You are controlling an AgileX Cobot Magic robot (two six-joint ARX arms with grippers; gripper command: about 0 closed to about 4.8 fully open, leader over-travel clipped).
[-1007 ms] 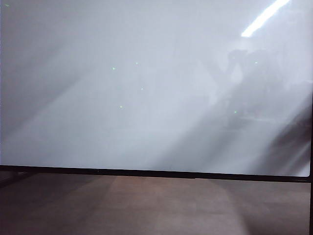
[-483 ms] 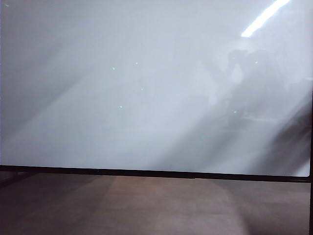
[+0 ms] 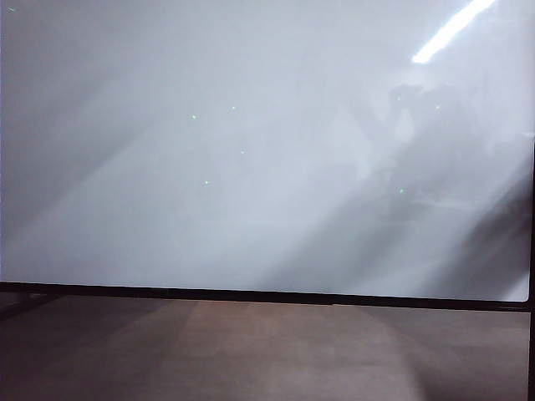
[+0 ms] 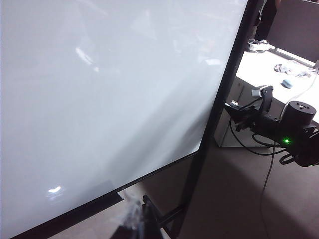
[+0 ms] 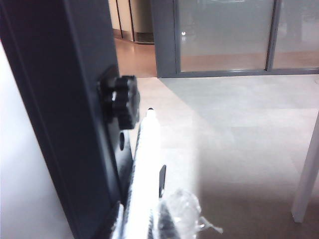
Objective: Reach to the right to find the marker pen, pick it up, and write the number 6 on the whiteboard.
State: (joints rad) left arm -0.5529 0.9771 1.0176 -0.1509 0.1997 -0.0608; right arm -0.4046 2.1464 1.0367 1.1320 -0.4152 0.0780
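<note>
While left pincer (image 4: 133, 222) sits by whiteboard (image 4: 99, 99) corner | right pincer (image 5: 149, 221) beside knob (image 5: 123, 101)

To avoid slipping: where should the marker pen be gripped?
Probably mid-barrel on the marker pen, from the open side, since it runs slim along the whiteboard frame by the knob. The right gripper straddles its end; the left gripper hangs near the board's corner.

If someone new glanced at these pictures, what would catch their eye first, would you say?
The whiteboard fills nearly the whole exterior view, bare of writing, with a ceiling light mirrored at its upper right. In the right wrist view, a black knob on the board's dark frame post sits beside a glaring white stick-like object close to the camera. The left wrist view shows the right arm beyond the board's edge, with a green light.
</note>
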